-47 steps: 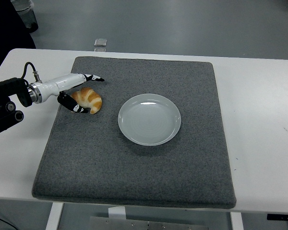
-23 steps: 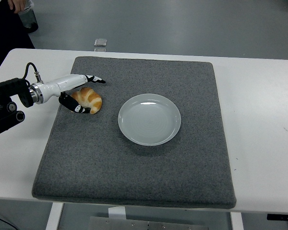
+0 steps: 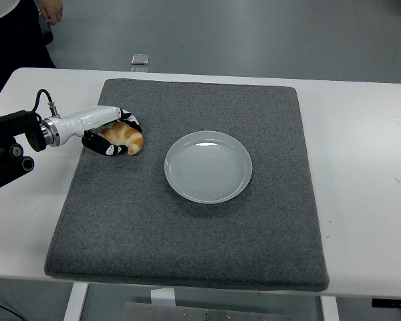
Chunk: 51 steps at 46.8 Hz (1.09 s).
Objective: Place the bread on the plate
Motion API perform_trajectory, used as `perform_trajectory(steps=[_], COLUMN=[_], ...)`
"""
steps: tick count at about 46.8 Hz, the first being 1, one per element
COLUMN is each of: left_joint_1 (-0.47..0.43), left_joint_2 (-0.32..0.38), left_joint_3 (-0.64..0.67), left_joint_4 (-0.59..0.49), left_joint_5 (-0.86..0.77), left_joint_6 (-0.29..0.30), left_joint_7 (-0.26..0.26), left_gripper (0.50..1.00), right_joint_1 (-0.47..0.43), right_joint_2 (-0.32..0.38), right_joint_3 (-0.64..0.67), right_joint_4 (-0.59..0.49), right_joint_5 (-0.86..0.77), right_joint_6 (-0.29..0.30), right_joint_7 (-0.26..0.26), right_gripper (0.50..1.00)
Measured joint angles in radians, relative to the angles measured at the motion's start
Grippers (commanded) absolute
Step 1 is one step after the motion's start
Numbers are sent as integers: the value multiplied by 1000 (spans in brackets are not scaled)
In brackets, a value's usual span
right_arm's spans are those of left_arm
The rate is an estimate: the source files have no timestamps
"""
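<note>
Left hand (image 3: 110,134) around bread (image 3: 125,137)

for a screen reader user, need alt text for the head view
The robot's left hand has its fingers curled around a golden-brown croissant-shaped bread on a grey felt mat, left of an empty round pale-grey plate. The mat lies on a white table.

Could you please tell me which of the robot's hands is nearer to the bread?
Left. The left hand has its fingers curled around the bread on the grey mat; the right hand is not in view.
</note>
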Motion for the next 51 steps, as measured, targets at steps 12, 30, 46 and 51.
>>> perform_trajectory(steps=[12,30,46,51], left_joint_1=[-3,-41,-96,-128], left_joint_2=[9,42,83,101], left_joint_3=[2,-13,-17,-17], left_joint_4=[-24,-71,-120,-142], left_joint_5=[40,72,58,47], left_joint_6=[0,3,-4,-13], left_joint_7=[-2,-7,-16,-17], left_gripper=[500,500,500,500], right_joint_1=[0,0,0,0], right_joint_2=[0,0,0,0], right_joint_3=[0,0,0,0], right_joint_4=[0,0,0,0], right_joint_5=[0,0,0,0], right_joint_6=[0,0,0,0], right_joint_7=[0,0,0,0], right_gripper=[930,932,930,930])
